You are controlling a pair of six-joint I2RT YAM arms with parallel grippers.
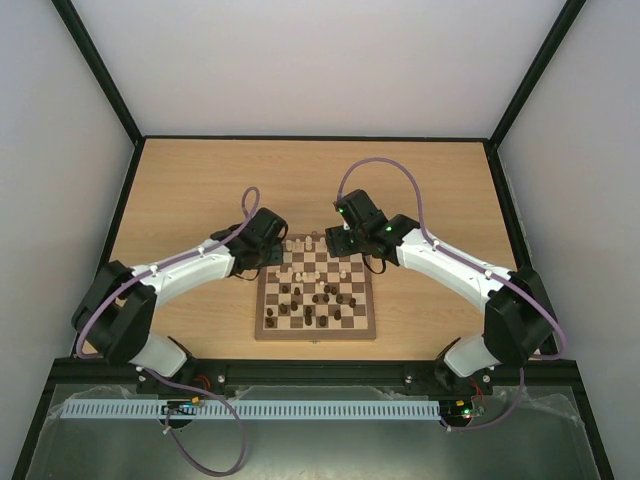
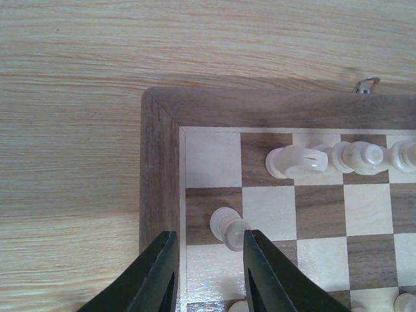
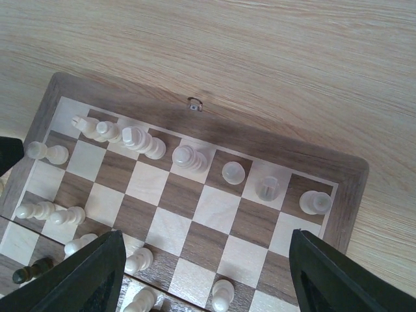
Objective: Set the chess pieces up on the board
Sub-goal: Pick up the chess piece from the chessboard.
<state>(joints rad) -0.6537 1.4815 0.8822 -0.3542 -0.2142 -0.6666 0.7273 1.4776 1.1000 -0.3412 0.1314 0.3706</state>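
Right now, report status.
Left gripper straddles cream pawn near board corner, grip unconfirmed. Right gripper open, empty, over board. No obstruction seen.

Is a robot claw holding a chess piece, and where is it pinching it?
Nothing is gripped. A pale pawn sits between the tips of the left claw, a gap on one side; the right claw is wide open, empty.

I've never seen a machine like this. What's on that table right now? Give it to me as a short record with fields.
surface: wooden table
board: chessboard, lying between the two arms
pale pieces: mostly toward the far side, not yet in tidy rows
dark pieces: scattered over the near half
left jaws: a narrow gap, with a pale pawn at their tips near the board's corner
right jaws: wide apart above the far edge, holding nothing
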